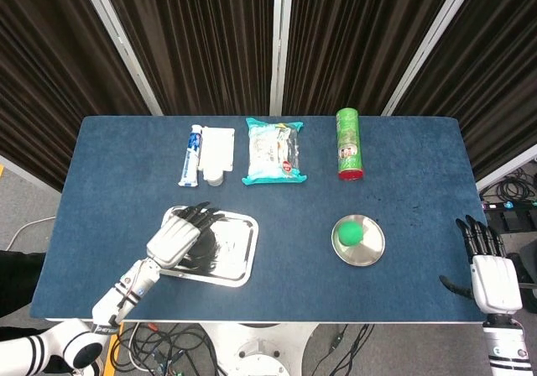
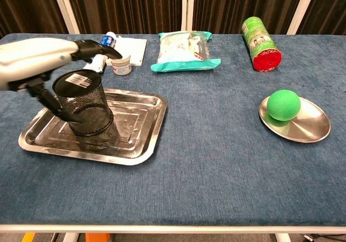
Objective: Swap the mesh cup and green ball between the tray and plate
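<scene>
Mesh cup is loosely bracketed by left hand; firm grasp cannot be told. Right hand is released. Cup could be tipped on tray if lifted unclamped.

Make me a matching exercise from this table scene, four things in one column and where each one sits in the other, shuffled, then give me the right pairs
Things:
1. mesh cup
2. green ball
3. green can
4. right hand

Places:
A. lying on its side at the back of the table
B. past the table's right edge, holding nothing
C. on the round plate
D. upside down on the tray, under the left hand

Pairs: 1-D, 2-C, 3-A, 4-B
</scene>
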